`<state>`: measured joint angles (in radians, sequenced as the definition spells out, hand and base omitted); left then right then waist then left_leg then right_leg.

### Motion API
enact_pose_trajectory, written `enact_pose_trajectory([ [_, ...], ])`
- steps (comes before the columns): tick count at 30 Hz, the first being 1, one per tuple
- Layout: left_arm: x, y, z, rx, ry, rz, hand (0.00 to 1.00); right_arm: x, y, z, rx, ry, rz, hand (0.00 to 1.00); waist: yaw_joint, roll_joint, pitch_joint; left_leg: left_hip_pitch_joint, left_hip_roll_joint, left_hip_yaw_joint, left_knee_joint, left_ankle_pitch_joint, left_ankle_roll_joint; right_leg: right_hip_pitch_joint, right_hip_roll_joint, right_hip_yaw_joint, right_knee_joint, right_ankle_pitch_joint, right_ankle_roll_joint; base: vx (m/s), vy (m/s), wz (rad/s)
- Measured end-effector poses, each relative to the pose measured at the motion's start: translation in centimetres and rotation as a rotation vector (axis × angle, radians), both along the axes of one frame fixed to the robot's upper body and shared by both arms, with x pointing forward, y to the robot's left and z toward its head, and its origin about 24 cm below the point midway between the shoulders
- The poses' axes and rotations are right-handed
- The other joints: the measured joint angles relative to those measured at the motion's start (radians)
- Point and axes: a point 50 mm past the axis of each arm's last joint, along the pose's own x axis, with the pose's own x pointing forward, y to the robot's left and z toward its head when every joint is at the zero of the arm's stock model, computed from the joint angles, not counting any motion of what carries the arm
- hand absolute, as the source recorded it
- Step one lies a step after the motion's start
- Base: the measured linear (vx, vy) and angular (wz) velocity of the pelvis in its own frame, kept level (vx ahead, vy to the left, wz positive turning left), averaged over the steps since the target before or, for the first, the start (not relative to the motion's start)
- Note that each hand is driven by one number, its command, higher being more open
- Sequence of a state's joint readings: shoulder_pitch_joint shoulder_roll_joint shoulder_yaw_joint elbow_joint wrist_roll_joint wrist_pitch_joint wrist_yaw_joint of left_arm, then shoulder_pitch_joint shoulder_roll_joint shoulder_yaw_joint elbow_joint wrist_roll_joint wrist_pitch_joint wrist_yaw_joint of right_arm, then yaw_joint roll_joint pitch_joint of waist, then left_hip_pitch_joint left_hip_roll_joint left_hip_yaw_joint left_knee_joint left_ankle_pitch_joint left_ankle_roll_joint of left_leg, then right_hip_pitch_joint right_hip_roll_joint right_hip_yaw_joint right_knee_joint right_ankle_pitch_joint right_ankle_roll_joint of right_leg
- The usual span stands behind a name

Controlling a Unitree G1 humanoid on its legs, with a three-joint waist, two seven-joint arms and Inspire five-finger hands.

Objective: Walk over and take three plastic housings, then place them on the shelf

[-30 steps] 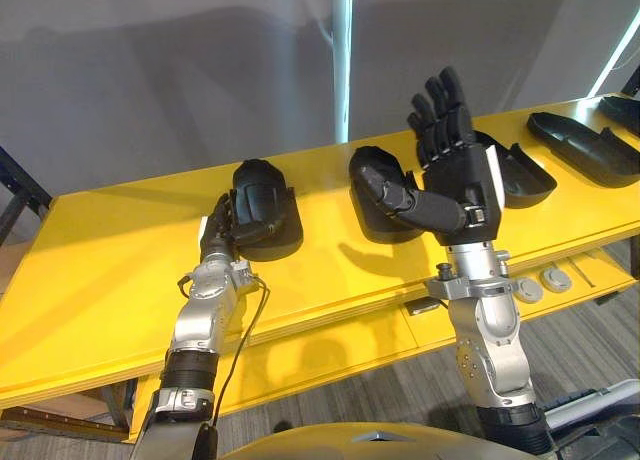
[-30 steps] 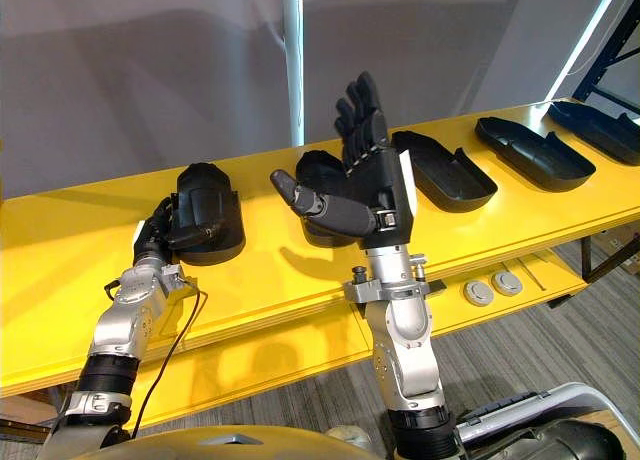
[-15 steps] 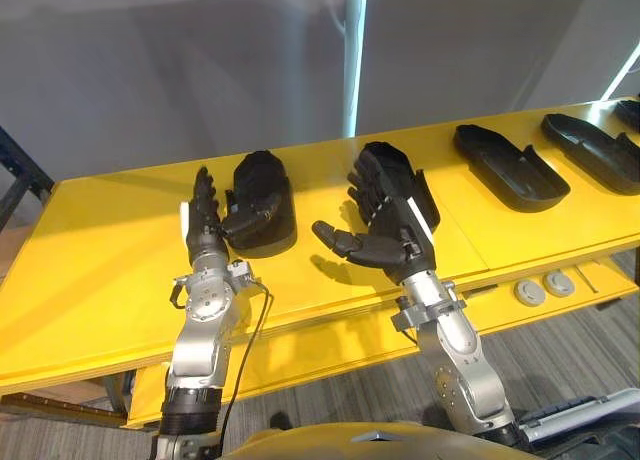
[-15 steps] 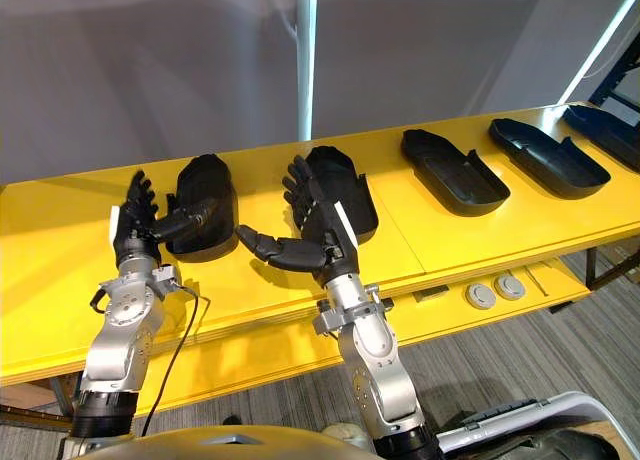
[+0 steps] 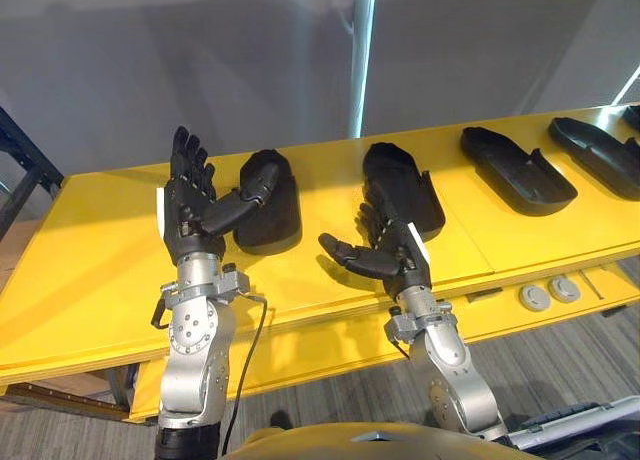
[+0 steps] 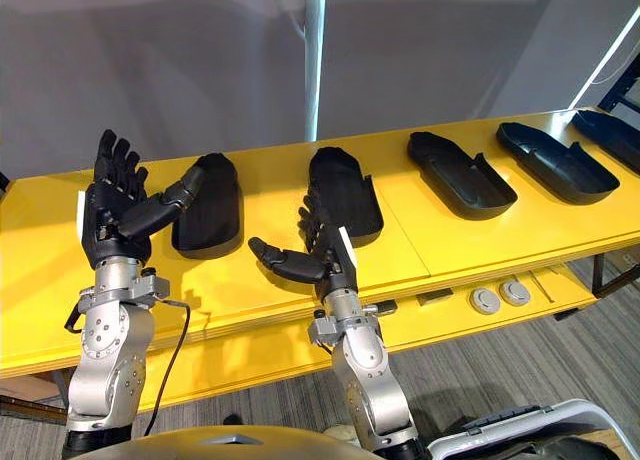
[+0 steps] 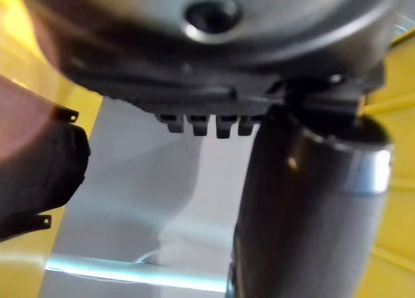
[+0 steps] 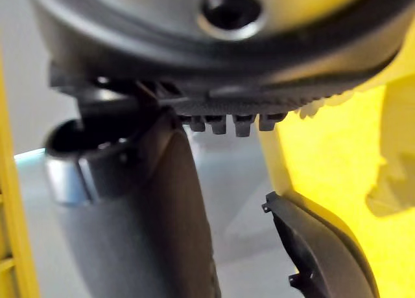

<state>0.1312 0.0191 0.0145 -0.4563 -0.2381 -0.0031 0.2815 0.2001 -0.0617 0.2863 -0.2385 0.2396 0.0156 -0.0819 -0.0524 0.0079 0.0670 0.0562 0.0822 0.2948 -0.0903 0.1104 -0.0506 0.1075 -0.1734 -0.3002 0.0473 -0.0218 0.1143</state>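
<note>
- Left eye view: plastic housings lined up on yellow worktop, none taken.
- Near them left hand and right hand, fingers spread, empty.
- Three pickups and shelf placing remaining.

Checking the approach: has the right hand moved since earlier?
Yes. The right hand has dropped from above the far edge of the yellow table to the near end of the second housing.

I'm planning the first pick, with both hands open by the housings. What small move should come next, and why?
Probably ease the right hand forward onto the second housing from the left, then curl round it: that hand is open, empty and at its near end. The left hand is raised, open, beside the leftmost housing.
</note>
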Motion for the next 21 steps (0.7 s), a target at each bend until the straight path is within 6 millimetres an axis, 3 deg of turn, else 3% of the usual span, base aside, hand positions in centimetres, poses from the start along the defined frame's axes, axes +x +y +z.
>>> enact_pose_trajectory([
  [6, -0.5, -0.1, 1.6, -0.035, -0.086, -0.006, 1.0, -0.4, -0.1, -0.4, 0.013, 0.029, -0.046, 1.0, 0.002, -0.004, -0.003, 0.002, 0.001, 0.003, 0.0, -0.001, 0.0, 0.0, 0.0, 0.003, 0.0, 0.0, 0.0, 0.0, 0.002, -0.01],
  [21, -1.5, 0.2, 0.1, -0.085, -0.025, -0.028, 1.0, -0.5, -0.2, -0.6, -0.01, 0.043, -0.102, 1.0, 0.01, -0.015, -0.028, 0.007, 0.01, 0.033, 0.0, -0.009, 0.0, -0.008, 0.002, 0.029, -0.001, 0.001, 0.0, 0.01, 0.006, -0.05],
])
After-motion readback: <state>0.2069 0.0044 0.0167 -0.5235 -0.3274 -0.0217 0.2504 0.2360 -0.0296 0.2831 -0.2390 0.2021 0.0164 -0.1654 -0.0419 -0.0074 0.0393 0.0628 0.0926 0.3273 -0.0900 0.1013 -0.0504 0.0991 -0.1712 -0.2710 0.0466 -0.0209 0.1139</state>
